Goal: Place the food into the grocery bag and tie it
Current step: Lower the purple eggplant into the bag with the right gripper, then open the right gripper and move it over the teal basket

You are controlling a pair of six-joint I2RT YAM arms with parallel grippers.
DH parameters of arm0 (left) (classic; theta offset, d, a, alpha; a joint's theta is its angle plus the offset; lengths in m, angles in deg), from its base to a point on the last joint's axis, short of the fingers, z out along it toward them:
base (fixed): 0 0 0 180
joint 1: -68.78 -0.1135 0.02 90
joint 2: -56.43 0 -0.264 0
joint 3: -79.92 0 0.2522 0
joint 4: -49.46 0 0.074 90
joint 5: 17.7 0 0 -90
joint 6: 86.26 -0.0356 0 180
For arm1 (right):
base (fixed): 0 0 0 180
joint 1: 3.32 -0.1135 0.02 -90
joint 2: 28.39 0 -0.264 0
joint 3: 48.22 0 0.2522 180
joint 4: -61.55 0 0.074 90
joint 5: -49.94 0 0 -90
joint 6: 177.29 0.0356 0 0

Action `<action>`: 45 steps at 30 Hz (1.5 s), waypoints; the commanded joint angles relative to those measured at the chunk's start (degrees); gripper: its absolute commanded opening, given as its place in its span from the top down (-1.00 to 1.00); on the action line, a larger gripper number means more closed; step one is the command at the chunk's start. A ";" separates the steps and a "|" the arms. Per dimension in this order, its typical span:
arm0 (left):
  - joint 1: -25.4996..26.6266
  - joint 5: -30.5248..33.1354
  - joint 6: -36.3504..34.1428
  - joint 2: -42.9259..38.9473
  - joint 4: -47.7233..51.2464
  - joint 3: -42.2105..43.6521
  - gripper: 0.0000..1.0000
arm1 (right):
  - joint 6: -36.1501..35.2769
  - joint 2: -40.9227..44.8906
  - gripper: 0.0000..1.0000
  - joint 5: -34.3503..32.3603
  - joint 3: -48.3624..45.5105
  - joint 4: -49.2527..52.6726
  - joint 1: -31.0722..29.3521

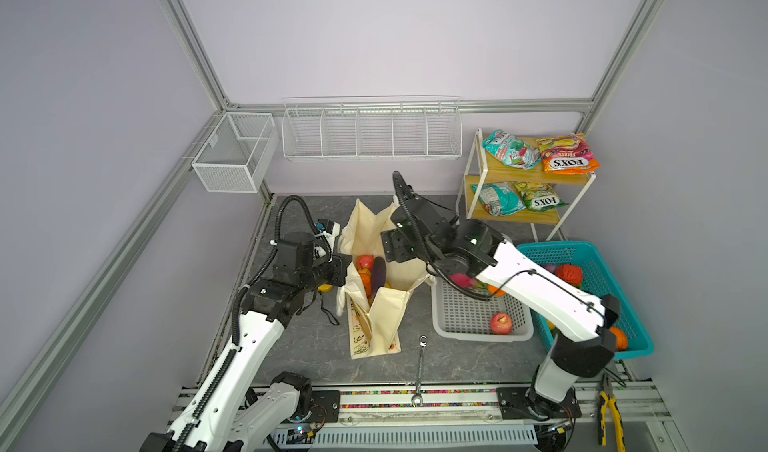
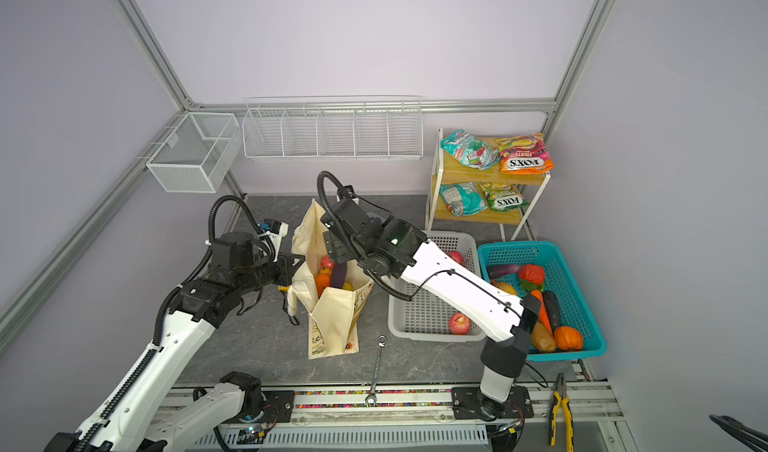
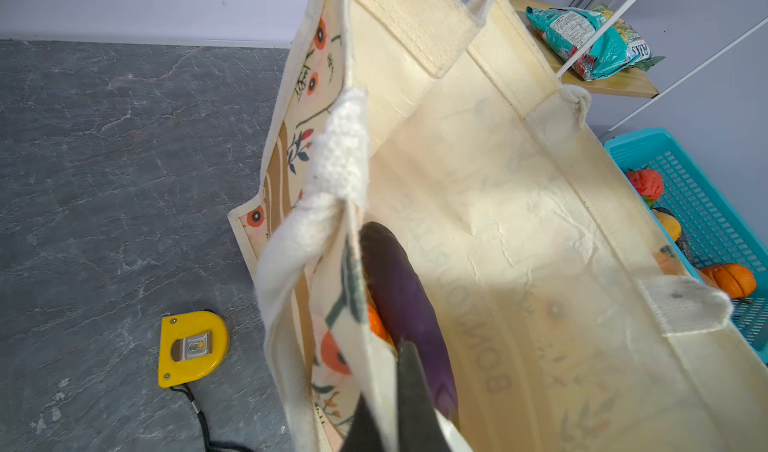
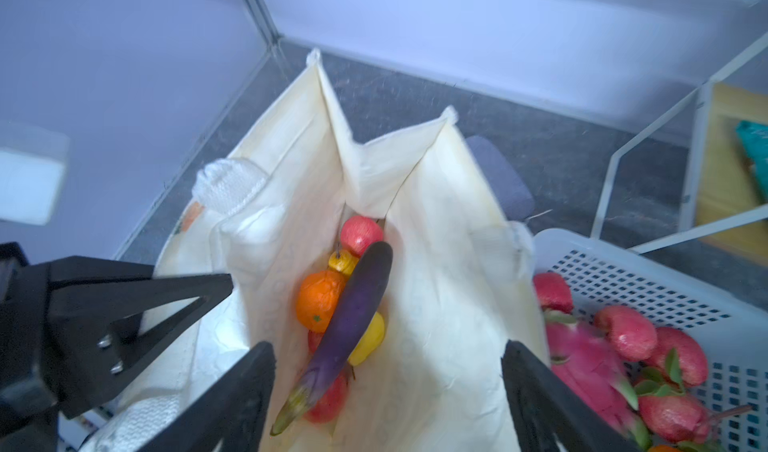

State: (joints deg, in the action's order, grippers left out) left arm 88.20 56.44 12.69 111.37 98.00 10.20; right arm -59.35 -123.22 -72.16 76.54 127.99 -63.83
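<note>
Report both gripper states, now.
Left gripper: shut on the cream canvas tote bag, at its rim.
Right gripper: open, empty, above that bag.

A robot lab cell: aluminium frame (image 1: 195, 51), rail-mounted arms (image 1: 540, 288).

We're looking at pale lilac walls (image 1: 395, 34) on three sides under soft, even light, with aluminium frame posts (image 1: 187, 43) climbing the corners. Down below lies a dark grey marbled surface (image 1: 299, 346). On the back wall hangs a white wire rack (image 1: 371, 132), split into five bays, and a white mesh basket (image 1: 232, 155) is hooked on the left wall's rail. In the back right corner stands a two-tier shelf stand (image 1: 536, 217) with a white frame and wooden boards. A metal rail (image 1: 457, 404) runs along the near edge.
</note>
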 commanded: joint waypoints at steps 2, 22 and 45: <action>0.18 -0.07 -0.68 0.08 -1.23 0.28 1.00 | -0.18 8.50 -0.76 -10.64 -10.31 -5.29 1.05; 0.18 0.31 -0.72 -0.68 -1.11 0.15 1.00 | 13.95 38.58 -0.76 -9.20 -40.18 6.46 34.00; 0.16 0.54 -0.95 -0.15 -0.88 0.15 1.00 | 10.10 37.68 -0.77 24.91 -56.30 -1.51 73.52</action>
State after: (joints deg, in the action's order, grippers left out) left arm 88.20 56.90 12.67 111.41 98.03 10.20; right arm -48.48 -84.44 -53.25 21.03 129.20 7.95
